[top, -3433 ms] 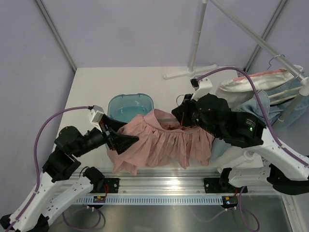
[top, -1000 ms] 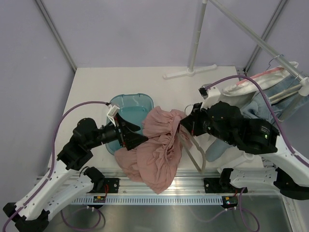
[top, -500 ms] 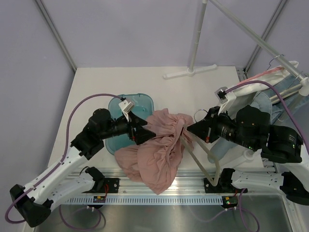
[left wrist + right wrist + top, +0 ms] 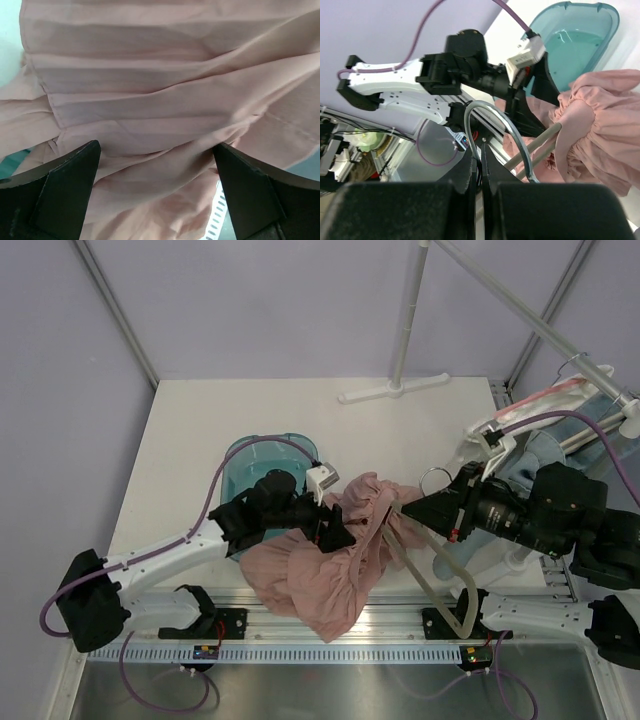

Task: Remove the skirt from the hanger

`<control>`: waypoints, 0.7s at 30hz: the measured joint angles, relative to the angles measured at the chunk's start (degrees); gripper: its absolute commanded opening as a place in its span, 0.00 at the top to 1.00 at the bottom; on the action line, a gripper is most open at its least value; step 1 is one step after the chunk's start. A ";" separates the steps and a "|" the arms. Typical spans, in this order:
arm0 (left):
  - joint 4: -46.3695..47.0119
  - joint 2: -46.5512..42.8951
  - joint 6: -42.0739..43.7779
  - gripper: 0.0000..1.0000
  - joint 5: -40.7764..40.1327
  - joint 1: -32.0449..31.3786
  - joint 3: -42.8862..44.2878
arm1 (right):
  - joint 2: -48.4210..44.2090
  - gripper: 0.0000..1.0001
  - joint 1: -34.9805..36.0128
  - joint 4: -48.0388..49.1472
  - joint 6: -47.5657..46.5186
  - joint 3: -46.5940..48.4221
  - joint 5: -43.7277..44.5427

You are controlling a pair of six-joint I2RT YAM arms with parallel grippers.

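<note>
The pink pleated skirt hangs bunched over one end of a beige wooden hanger, its lower part heaped on the table's front edge. My right gripper is shut on the hanger's metal hook and holds it tilted above the table. In the right wrist view its jaws are closed on the hook, with the skirt on the hanger rods. My left gripper is open against the skirt. In the left wrist view its fingers stand wide apart with skirt folds between them.
A teal basin sits behind the left arm, partly covered by it. Other garments hang on a rack at the right. A white stand pole rises at the back. The arms' metal rail runs along the front.
My left arm has stretched right, and its open gripper is now pushed into the skirt. My right gripper has drawn the hanger hook slightly right. The skirt is more bunched on the hanger end.
</note>
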 measured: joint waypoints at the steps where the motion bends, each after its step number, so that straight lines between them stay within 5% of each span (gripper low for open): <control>1: 0.92 0.74 0.02 0.01 -0.28 -0.66 0.00 | -0.42 1.00 0.00 0.00 0.20 0.15 -0.20; 7: 7.98 8.24 -0.55 0.01 0.31 -2.93 0.02 | -2.45 1.00 0.00 0.42 0.96 0.59 -0.57; 8: 9.14 9.84 -0.81 0.08 0.94 -3.19 0.02 | -2.62 1.00 0.00 0.42 1.03 0.59 -0.57; 10: 11.26 12.15 -1.64 0.35 2.45 -3.72 0.02 | -2.86 1.00 0.00 0.39 1.25 0.59 -0.55; 11: 12.52 13.20 -2.36 0.68 3.54 -3.87 0.02 | -2.97 1.00 0.00 0.39 1.27 0.59 -0.52; 13: 14.38 14.69 -2.84 1.00 5.40 -4.07 0.13 | -3.15 1.00 0.00 0.31 1.38 0.59 -0.46; 21: 5.92 17.86 -2.97 1.00 2.54 -1.33 9.38 | -4.55 1.00 0.00 -0.09 1.99 0.76 -0.39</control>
